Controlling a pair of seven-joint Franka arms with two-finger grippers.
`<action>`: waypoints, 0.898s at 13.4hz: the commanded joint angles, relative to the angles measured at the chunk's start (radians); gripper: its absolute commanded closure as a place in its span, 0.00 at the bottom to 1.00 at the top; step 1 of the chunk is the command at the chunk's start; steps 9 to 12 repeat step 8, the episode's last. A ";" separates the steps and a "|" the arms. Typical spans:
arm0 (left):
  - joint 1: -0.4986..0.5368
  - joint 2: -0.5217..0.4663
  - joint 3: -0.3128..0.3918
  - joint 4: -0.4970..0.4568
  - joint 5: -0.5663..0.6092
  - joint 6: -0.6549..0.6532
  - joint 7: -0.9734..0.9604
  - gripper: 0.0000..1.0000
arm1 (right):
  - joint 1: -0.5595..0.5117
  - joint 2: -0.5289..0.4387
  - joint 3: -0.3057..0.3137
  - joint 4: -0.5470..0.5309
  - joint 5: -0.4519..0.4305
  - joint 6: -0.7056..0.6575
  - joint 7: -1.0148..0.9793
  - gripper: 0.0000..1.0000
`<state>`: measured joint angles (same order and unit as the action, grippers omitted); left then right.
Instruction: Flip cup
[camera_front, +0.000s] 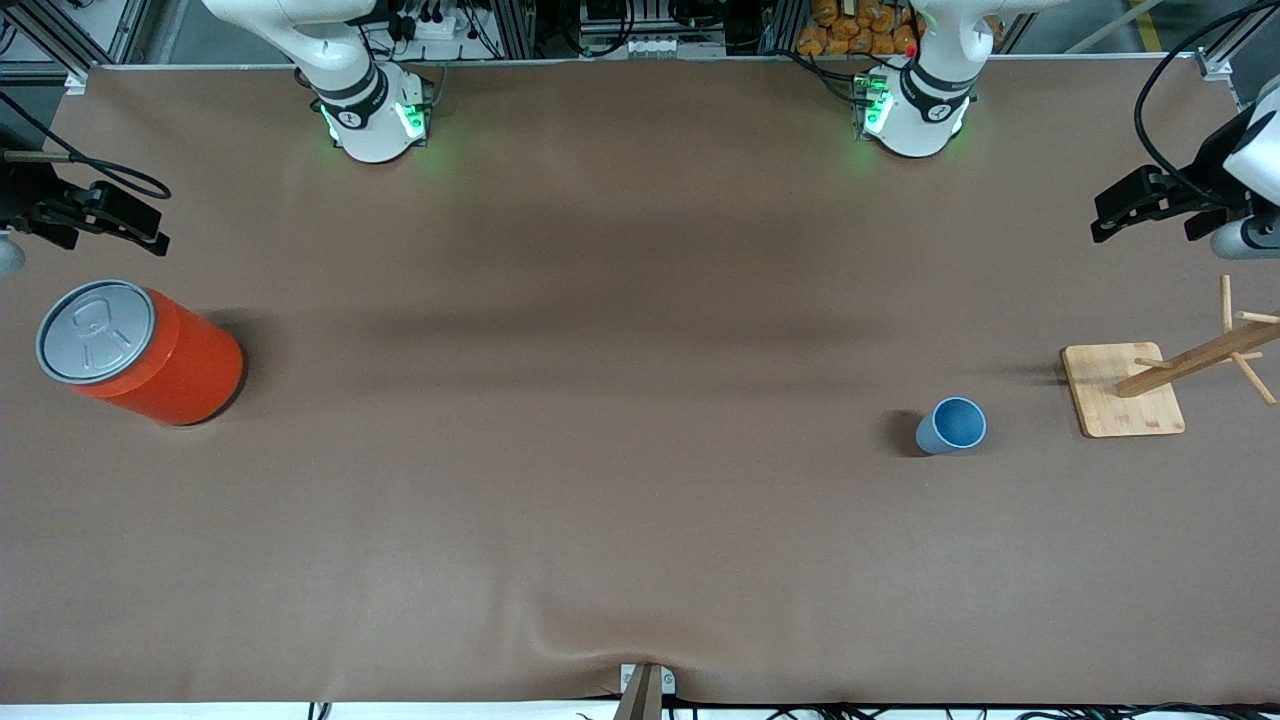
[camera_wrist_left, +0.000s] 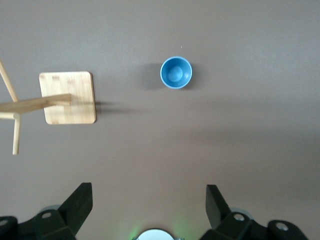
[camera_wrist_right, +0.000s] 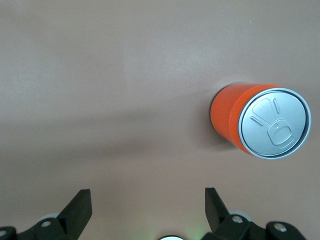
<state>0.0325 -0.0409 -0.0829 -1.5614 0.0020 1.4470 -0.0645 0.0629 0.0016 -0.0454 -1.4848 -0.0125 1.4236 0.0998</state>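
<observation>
The small light-blue cup (camera_front: 951, 425) stands upright on the brown table, mouth up, with its darker blue inside showing. It is toward the left arm's end of the table. It also shows in the left wrist view (camera_wrist_left: 176, 72). My left gripper (camera_front: 1146, 226) is open and empty, high over the table edge at that end, well away from the cup; its own view shows the cup and the wooden stand. My right gripper (camera_front: 108, 238) is open and empty over the right arm's end of the table, and it shows in its own view (camera_wrist_right: 145, 196).
A large orange can with a grey lid (camera_front: 140, 355) stands under the right gripper's end, also in the right wrist view (camera_wrist_right: 260, 122). A wooden stand with pegs on a square base (camera_front: 1121, 390) stands beside the cup, also in the left wrist view (camera_wrist_left: 67, 97).
</observation>
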 joint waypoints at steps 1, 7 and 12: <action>0.004 -0.025 0.002 -0.016 -0.019 -0.034 0.015 0.00 | 0.008 0.000 -0.005 0.009 -0.003 0.000 0.015 0.00; -0.017 -0.019 -0.008 -0.008 0.007 -0.033 0.028 0.00 | 0.009 0.000 -0.005 0.009 -0.004 0.000 0.015 0.00; -0.025 -0.019 -0.008 -0.008 0.022 -0.033 0.029 0.00 | 0.009 0.000 -0.005 0.009 -0.004 -0.002 0.015 0.00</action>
